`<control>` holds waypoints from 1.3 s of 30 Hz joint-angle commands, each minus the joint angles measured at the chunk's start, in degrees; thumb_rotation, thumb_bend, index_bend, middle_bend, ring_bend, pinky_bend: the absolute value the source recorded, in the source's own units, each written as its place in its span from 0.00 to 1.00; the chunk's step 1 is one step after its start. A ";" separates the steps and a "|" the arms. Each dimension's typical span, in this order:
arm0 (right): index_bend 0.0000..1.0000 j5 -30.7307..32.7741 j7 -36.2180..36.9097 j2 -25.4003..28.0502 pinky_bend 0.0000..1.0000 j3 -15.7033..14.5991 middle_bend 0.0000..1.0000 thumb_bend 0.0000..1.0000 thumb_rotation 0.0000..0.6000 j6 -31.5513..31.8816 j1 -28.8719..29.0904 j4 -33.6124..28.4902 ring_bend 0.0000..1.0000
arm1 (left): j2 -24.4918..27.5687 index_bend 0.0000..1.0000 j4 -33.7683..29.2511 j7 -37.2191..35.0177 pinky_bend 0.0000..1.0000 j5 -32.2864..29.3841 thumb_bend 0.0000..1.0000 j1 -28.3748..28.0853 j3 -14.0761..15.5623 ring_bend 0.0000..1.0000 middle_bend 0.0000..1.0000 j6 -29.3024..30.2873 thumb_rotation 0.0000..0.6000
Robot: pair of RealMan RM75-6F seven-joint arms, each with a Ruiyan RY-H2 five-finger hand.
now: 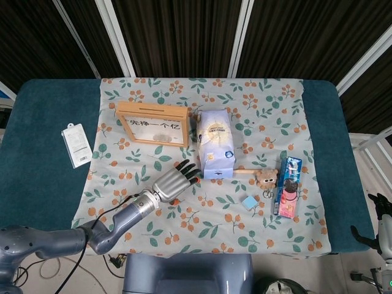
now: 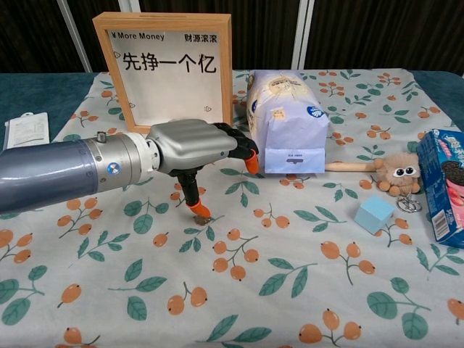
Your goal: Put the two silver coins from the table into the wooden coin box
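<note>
Thumb of left hand (image 2: 196, 148) touching silver coin (image 2: 204, 218) on tbl.

One coin (image 2: 204, 218), one coin box (image 2: 172, 67)

Left hand (image 2: 196, 148), grey metal w/ black fingers (image 2: 230, 138) and orange tips, reaches in from left edge over the floral tablecloth (image 2: 290, 290). Thumb points down, orange tip on a small silver coin (image 2: 202, 218) lying flat on cloth; other fingers stretched fwd toward the pale blue-and-white paper bag (image 2: 286, 119), tips near its lower left corner, contact unclear. Behind hand: wooden-framed coin box (image 2: 163, 65), upright, white front w/ black lettering. Right of bag: small fuzzy brown toy w/ googly eyes (image 2: 397, 174) on a wooden stick, light blue cube (image 2: 375, 214) just in front of it, blue cookie box (image 2: 444, 185) at right edge. White flat packet (image 2: 27, 130) at far left, partly behind arm.
</note>
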 commanded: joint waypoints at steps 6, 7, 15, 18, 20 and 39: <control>0.13 0.17 -0.17 0.01 0.00 0.05 0.05 0.37 1.00 0.08 0.03 0.01 0.04 | 0.22 0.24 -0.34 0.12 0.00 0.50 0.01 0.04 0.16 0.00 0.07 -0.31 1.00; 0.13 0.10 -0.25 -0.01 0.00 0.00 0.05 0.37 1.00 0.04 0.06 0.00 0.04 | 0.36 0.24 -0.40 0.30 0.00 0.23 0.01 0.02 0.19 0.00 0.07 -0.66 1.00; 0.13 -0.05 -0.45 -0.04 0.00 -0.07 0.05 0.37 1.00 0.13 0.09 -0.02 0.04 | 0.87 0.24 -1.00 1.53 0.00 -0.64 0.01 -0.05 -0.09 0.00 0.07 -1.21 1.00; 0.13 -0.03 -0.51 -0.06 0.00 -0.08 0.05 0.37 1.00 0.15 0.09 -0.03 0.04 | 0.81 0.24 -0.94 1.71 0.00 -0.73 0.01 -0.09 -0.21 0.00 0.07 -1.25 1.00; 0.13 -0.06 -0.59 -0.06 0.00 -0.09 0.05 0.37 1.00 0.23 0.08 -0.06 0.04 | 0.84 0.24 -0.98 1.81 0.00 -0.80 0.01 -0.07 -0.17 0.00 0.07 -1.38 1.00; 0.13 0.44 -1.35 -0.15 0.00 -0.09 0.05 0.37 1.00 0.41 0.15 -0.26 0.04 | 0.84 0.24 -0.64 2.25 0.00 -1.30 0.01 -0.01 0.23 0.00 0.07 -2.55 1.00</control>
